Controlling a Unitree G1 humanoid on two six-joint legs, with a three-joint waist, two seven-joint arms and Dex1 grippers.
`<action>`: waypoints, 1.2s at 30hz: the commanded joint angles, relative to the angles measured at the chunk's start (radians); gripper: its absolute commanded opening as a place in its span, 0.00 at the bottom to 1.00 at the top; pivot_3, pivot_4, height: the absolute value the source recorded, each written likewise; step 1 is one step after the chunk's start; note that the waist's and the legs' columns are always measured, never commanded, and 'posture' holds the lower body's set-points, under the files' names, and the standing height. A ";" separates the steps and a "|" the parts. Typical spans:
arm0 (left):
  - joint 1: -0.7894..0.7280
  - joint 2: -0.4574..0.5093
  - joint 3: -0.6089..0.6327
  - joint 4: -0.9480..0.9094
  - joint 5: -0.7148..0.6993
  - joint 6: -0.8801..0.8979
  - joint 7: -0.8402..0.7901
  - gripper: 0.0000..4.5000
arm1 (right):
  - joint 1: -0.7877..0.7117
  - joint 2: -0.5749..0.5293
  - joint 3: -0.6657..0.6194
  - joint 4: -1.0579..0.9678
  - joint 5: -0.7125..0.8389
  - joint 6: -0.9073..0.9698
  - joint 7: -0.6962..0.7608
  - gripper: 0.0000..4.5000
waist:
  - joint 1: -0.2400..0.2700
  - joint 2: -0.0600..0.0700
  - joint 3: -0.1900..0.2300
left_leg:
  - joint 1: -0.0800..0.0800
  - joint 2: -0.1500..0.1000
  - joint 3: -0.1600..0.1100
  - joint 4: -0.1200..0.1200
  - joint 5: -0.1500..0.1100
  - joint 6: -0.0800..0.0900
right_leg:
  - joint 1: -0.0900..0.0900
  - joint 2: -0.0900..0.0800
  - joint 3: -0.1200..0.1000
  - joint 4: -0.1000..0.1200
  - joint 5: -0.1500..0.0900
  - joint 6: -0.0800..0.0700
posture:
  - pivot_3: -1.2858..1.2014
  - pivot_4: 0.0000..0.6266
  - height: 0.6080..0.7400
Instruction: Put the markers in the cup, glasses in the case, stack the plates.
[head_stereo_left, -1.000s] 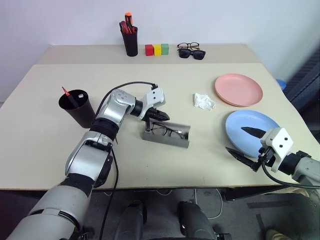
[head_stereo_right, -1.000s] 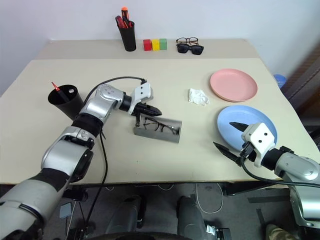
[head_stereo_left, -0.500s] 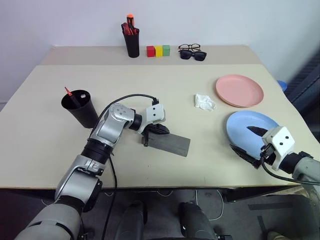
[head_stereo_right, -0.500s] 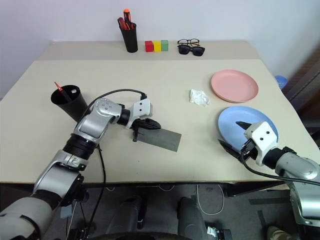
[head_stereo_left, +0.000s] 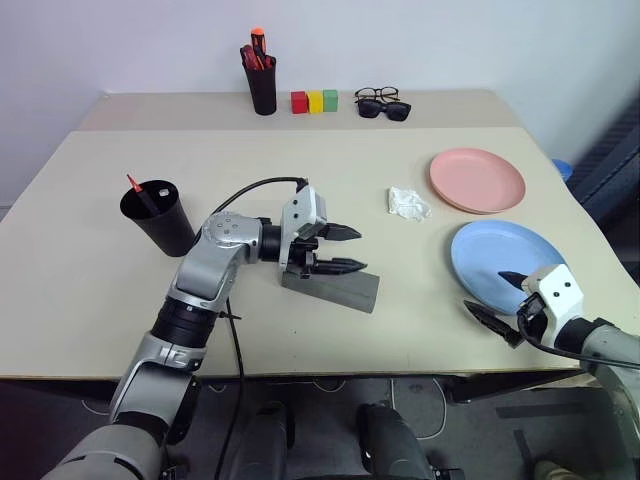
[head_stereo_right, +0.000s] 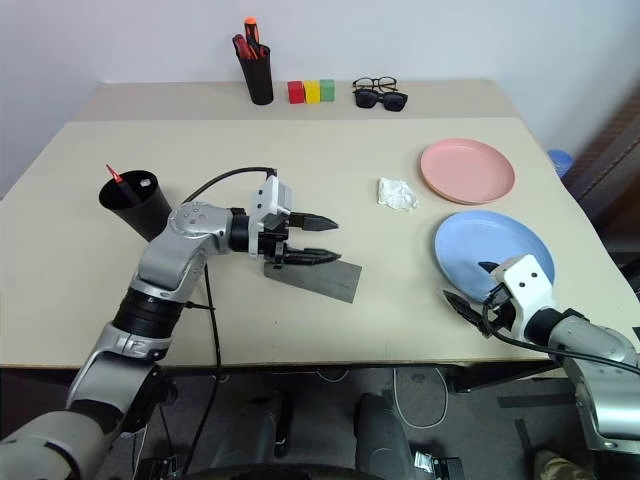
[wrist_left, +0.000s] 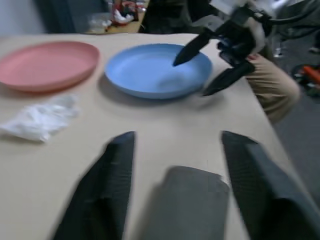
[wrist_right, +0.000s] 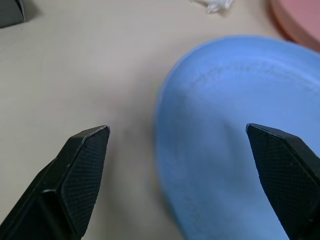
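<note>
The grey case lies shut in the middle of the table, so the glasses are hidden. My left gripper hovers open just above the case's left end, nothing between its fingers; the left wrist view shows the case below them. The black cup stands at the left with a red marker sticking out. At the right lie the pink plate and, nearer, the blue plate. My right gripper is open, its fingers straddling the blue plate's near-left rim.
A crumpled white tissue lies left of the pink plate. At the back stand a black pen holder with red-orange markers, three coloured blocks, and sunglasses with dark-framed spectacles. The table's right edge runs close by the plates.
The case, open a second ago with the glasses inside, is now shut. My left gripper has opened and drawn back from it. My right gripper has sunk toward the blue plate's rim.
</note>
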 joint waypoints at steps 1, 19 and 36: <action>0.005 0.009 -0.024 -0.077 -0.031 0.024 0.008 0.99 | -0.035 0.001 0.012 0.002 -0.004 0.005 -0.006 1.00 | 0.001 0.000 0.000 | 0.000 0.000 0.000 0.000 0.000 0.000 | 0.000 0.000 0.000 0.000 0.000 0.000 | 0.52 0.24 1.00; 0.020 0.022 -0.043 -0.136 -0.036 0.048 0.114 1.00 | -0.092 0.012 0.041 0.100 -0.030 0.015 -0.037 0.02 | 0.001 -0.001 0.000 | 0.000 0.000 0.000 0.000 0.000 0.000 | 0.001 0.000 0.000 -0.001 0.000 0.000 | 0.52 0.24 1.00; 0.052 0.024 -0.043 -0.174 -0.044 0.051 0.198 1.00 | -0.755 -0.066 0.176 0.464 -0.190 -0.222 -0.044 0.02 | -0.001 0.001 0.001 | 0.000 0.000 0.001 -0.001 0.000 0.000 | -0.001 0.001 0.000 -0.002 0.000 -0.001 | 0.52 0.24 1.00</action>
